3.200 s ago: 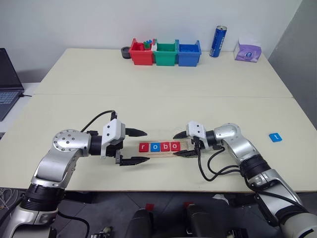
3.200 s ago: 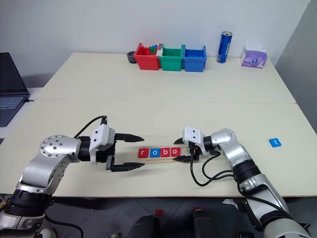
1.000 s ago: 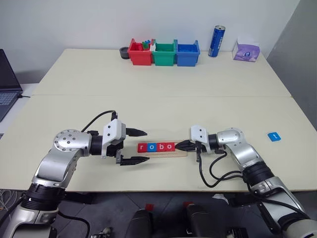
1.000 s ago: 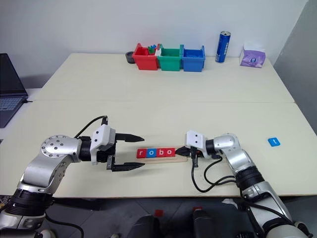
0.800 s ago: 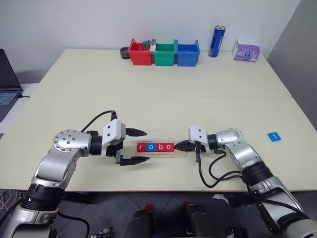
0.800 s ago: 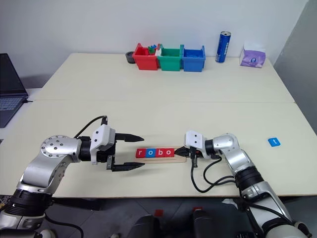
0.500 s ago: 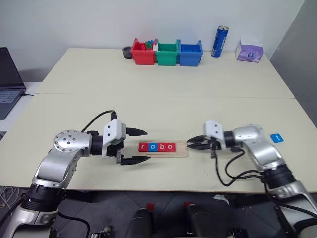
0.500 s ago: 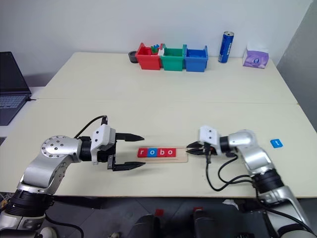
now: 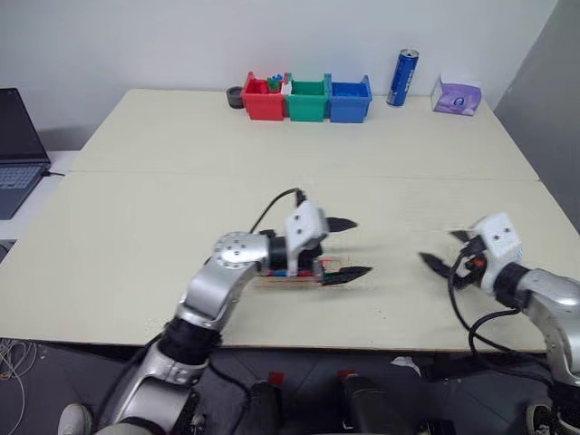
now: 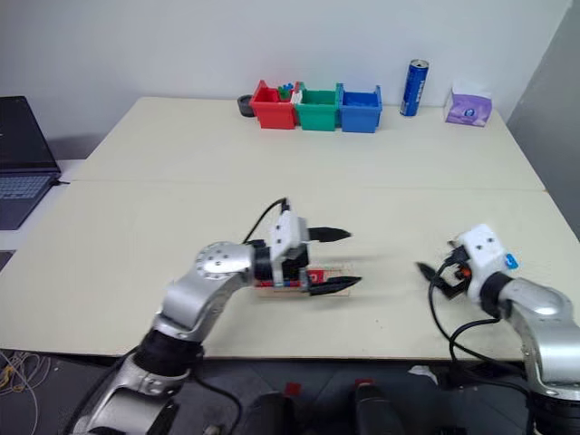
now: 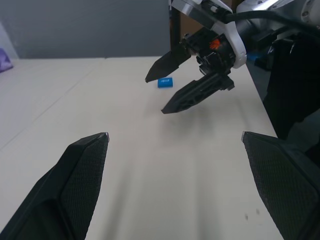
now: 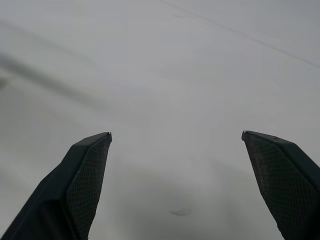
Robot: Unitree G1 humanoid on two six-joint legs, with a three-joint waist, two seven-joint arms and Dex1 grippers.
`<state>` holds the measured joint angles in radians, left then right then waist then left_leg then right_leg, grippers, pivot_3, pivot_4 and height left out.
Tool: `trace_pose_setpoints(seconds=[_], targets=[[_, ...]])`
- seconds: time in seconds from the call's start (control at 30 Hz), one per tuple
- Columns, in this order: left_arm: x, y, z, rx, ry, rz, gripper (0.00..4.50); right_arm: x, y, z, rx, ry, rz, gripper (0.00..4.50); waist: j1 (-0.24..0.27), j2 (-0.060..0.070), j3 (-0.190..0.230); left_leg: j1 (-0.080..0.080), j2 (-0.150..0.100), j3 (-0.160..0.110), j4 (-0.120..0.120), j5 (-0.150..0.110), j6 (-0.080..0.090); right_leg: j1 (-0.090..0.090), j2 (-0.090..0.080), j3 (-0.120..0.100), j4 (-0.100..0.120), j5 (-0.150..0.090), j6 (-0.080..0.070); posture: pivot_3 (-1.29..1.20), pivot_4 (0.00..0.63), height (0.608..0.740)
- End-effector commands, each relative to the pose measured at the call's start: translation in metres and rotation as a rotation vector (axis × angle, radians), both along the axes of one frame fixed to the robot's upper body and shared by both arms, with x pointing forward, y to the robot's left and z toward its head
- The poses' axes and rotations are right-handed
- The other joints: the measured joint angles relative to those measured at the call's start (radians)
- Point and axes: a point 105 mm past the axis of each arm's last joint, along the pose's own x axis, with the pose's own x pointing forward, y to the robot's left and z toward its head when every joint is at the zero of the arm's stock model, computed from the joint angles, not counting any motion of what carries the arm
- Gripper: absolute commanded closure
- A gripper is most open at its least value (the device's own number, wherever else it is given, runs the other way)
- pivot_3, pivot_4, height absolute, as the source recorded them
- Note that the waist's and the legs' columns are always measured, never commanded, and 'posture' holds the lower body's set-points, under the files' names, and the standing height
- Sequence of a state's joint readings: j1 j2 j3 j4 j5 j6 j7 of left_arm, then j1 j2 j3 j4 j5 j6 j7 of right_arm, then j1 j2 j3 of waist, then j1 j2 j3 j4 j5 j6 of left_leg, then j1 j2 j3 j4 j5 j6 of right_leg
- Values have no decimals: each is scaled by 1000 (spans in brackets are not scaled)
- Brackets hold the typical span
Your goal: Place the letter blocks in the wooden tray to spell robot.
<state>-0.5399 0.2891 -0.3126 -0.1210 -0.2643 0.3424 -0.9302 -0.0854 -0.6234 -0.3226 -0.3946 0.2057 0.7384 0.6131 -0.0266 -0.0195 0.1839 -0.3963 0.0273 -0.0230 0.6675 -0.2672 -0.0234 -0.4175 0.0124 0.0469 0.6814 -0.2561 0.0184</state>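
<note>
Where cream tabletop (image 9: 163,208) meets white wall (image 9: 136,41): coloured bins (image 9: 308,98).

left end effector (image 9: 349,247) spread wide, right end effector (image 9: 444,250) spread wide

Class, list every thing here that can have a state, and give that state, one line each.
left tool: open, empty, over the wooden tray.
right tool: open, empty.
wooden tray: holds letter blocks, partly hidden.
blue block: flat on the table, outside the tray.
can: upright.
laptop: lid open.
</note>
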Motion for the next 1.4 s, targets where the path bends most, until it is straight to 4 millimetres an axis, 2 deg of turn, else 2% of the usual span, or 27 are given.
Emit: trace_pose_setpoints(seconds=[0.03, 0.13, 0.33, 0.5, 0.7, 0.97, 1.07, 1.3, 1.4], targets=[[2, -24, 7, -23, -22, -15, 0, 3, -32, 7, -9, -42, -153, 17, -3, 0, 0, 1, 0, 0, -1, 0, 0, 1, 0, 0, 0, 0, 0, 0, 150, 740], [6, -36, 8, -37, -9, -24, 0, 10, -54, 4, 23, -41, -259, 17, -5, 1, 0, 4, 0, 0, -2, 0, 0, 3, 1, 0, 0, 0, 0, 0, 150, 740], [7, -38, 3, -24, 4, -31, 0, 19, -84, -8, 34, 11, -352, 17, -6, 2, -1, 5, 0, 0, -3, 0, 0, 4, 1, 1, 0, -1, 0, 0, 150, 740], [-1, -45, 2, -26, 16, -56, 0, 28, -102, -14, 59, 41, -411, 17, -3, 2, -1, 5, 0, 1, -2, 0, 0, 5, 0, 1, -1, 0, 0, 0, 150, 740], [-2, -46, 3, -29, 28, -63, 0, 31, -110, -23, 104, 78, -438, 17, -4, 2, -1, 6, 0, 1, -3, 0, 0, 5, 0, 1, -1, 0, 0, 0, 150, 740], [-7, -50, 5, -38, 33, -83, 0, 34, -110, -29, 124, 101, -431, 17, -4, 2, -1, 6, 0, 1, -2, 0, 0, 6, 0, 1, -1, 0, 0, 0, 150, 740], [-7, -49, 5, -37, 32, -84, 0, 35, -109, -29, 125, 93, -425, 596, -4, 2, -1, 7, 0, 1, -3, 0, 0, 7, 0, 1, -1, -1, 1, 0, 150, 740], [-6, -46, 5, -33, 28, -82, 0, 33, -106, -34, 127, 107, -420, 3047, -4, 2, -1, 7, 0, 1, -3, 0, 0, 7, 0, 1, -1, -1, 1, 0, 150, 740], [-6, -46, 5, -31, 27, -83, 0, 31, -107, -35, 121, 115, -424, 3039, -4, 2, -1, 8, 0, 1, -3, 0, 0, 7, 0, 1, -1, -1, 1, 0, 150, 740]])
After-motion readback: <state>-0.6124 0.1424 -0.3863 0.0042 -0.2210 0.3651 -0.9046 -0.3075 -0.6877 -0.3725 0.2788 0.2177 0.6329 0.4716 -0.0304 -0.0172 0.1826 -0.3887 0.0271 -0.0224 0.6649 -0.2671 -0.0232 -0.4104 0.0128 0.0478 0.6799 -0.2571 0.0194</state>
